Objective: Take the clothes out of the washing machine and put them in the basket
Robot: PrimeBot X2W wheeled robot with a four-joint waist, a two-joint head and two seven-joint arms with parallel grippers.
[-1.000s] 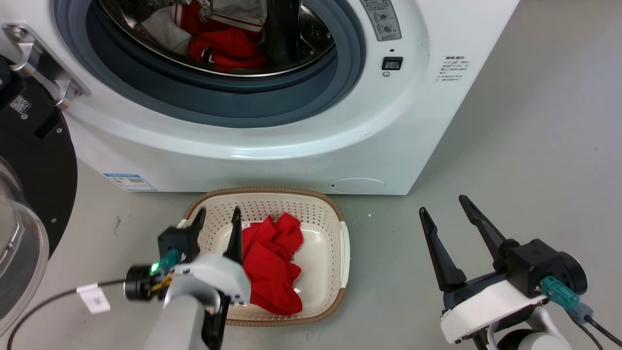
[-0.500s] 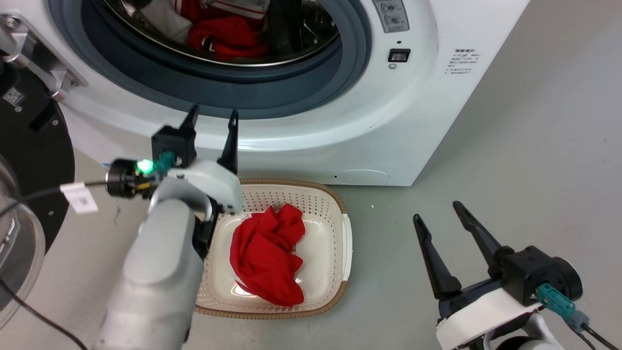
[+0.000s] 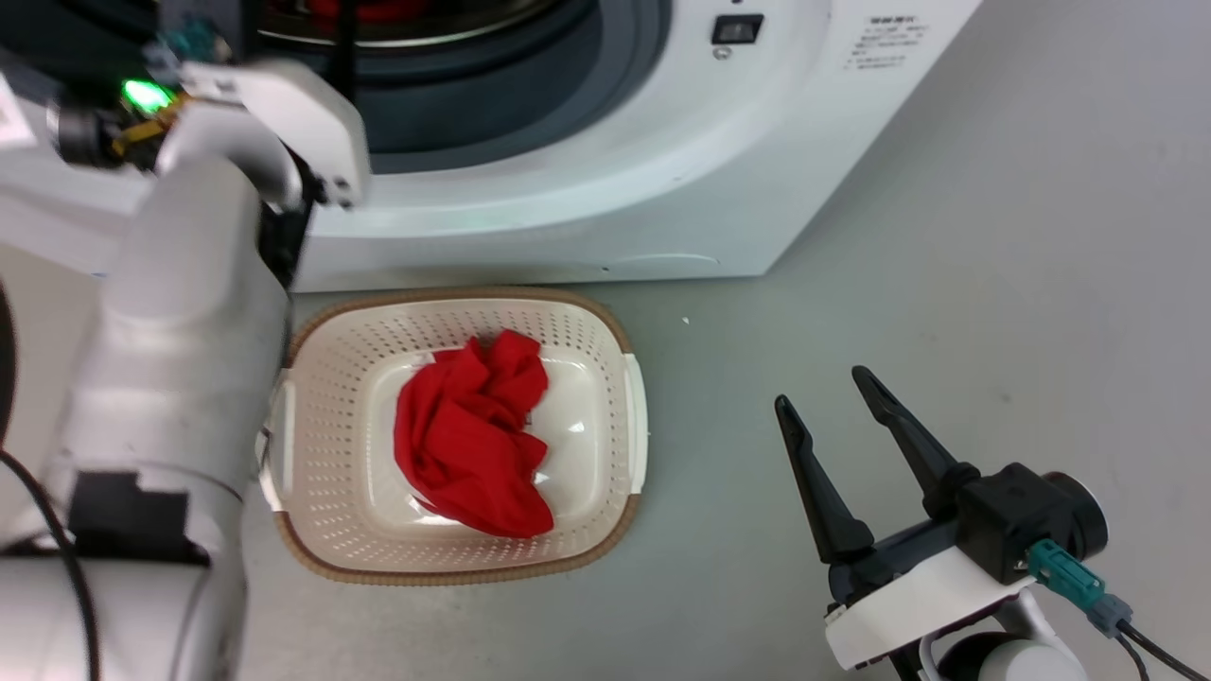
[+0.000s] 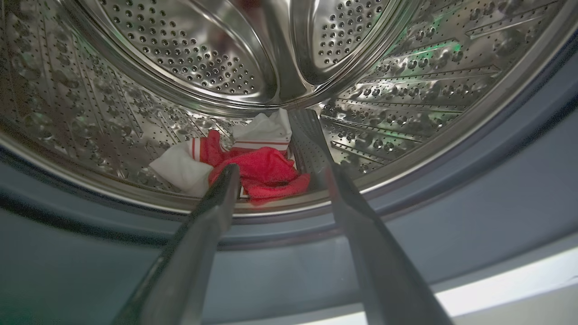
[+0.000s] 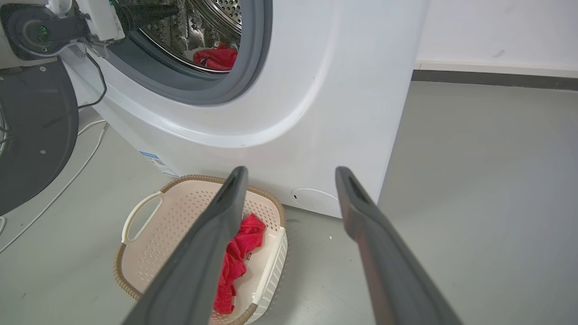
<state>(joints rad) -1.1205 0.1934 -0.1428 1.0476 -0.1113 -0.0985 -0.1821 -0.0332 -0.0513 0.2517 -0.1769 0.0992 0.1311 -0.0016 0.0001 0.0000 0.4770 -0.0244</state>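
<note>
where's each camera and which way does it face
Head view: up high, looking down on the basket and washing machine; left forearm, right claw show.
Left wrist view: at the porthole, facing into the drum at the clothes, past the left claw.
Right wrist view: off to the right, facing machine and basket past its own claw.
Head and right wrist views share the basket.

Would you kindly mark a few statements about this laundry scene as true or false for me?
1. The left tool is open and holds nothing. True.
2. The cream perforated plastic basket is empty. False: a crumpled red garment lies in it.
3. Some red-and-white clothes lie inside the white front-loading washing machine. True.
4. The right tool grips red fabric. False: it is open and empty, over the grey floor.
</note>
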